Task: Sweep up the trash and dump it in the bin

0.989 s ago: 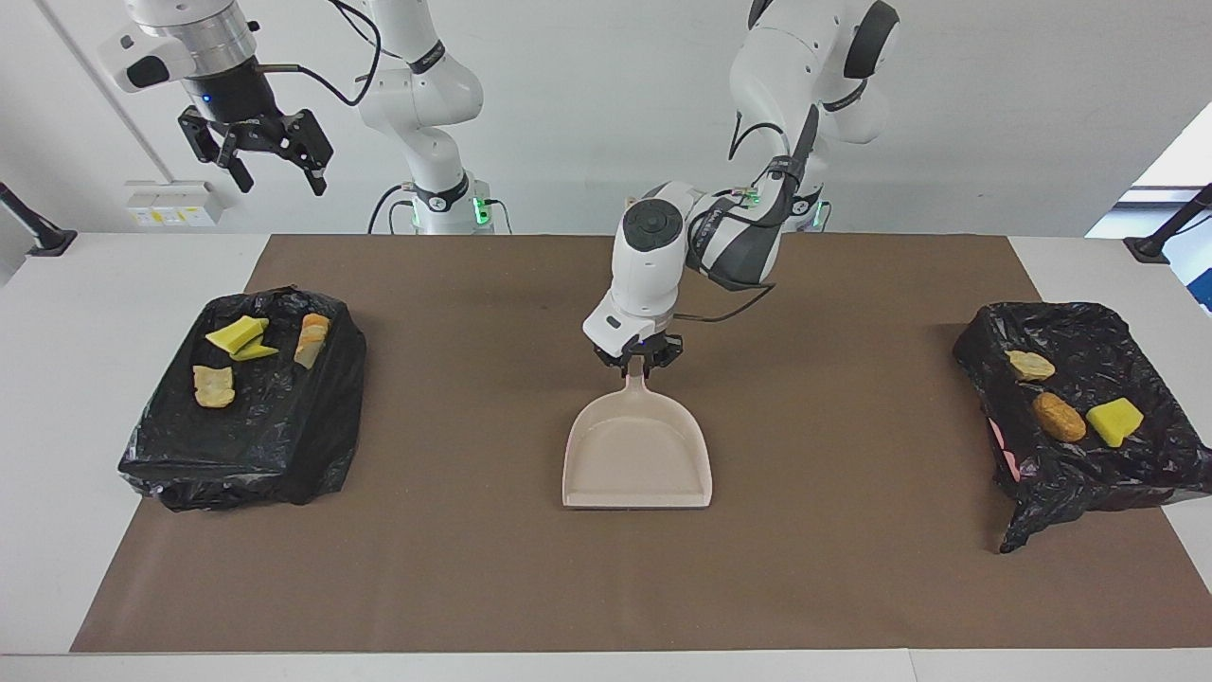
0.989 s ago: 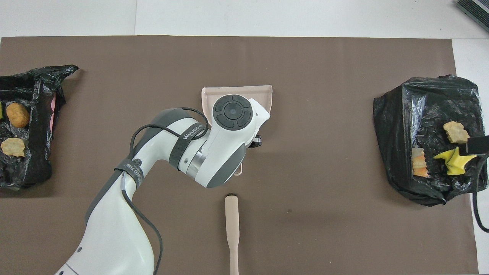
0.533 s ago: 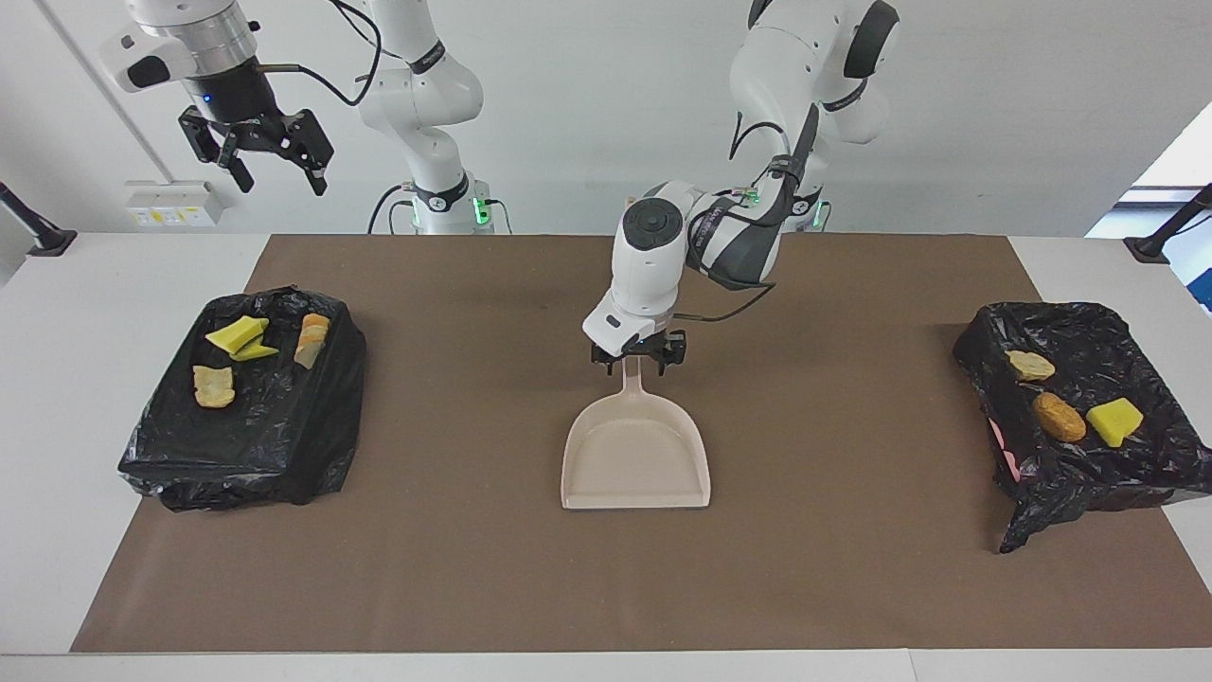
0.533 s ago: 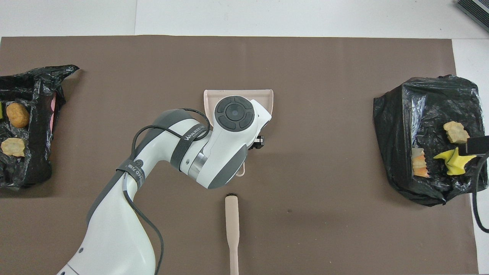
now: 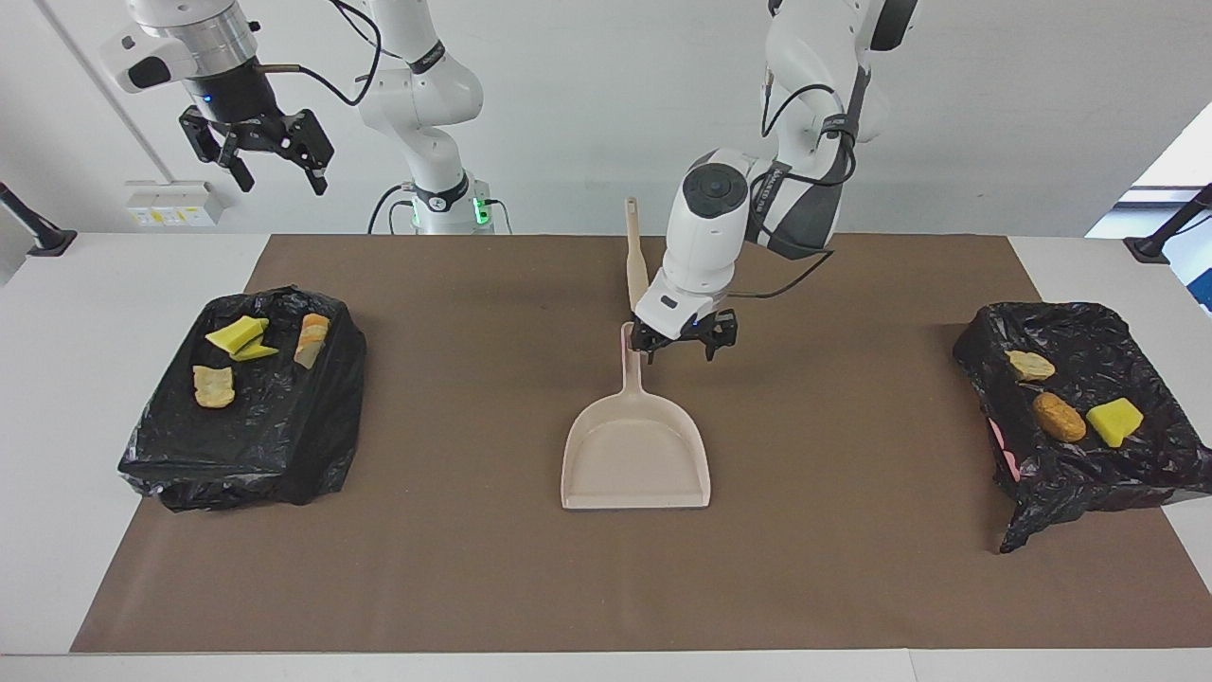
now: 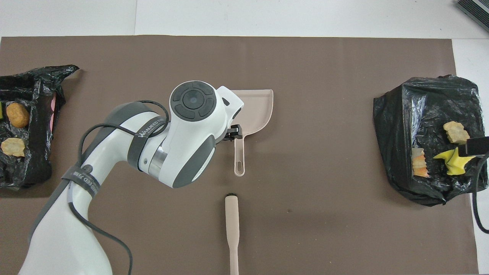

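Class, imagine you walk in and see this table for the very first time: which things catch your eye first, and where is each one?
The beige dustpan lies flat mid-mat, its handle pointing toward the robots, with the left pincer open well above the mat beside that handle. A black bag-lined bin sits at the right arm's end and another at the left arm's end, each holding yellow and orange-tan trash lumps. The right pincer waits open, high above its end.

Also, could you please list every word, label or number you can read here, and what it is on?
"WANJEED", followed by letters too small to read: on the black strap around the left arm.
Lower strap on the same arm: a round logo, with lettering too small to read.
Nothing else is readable.
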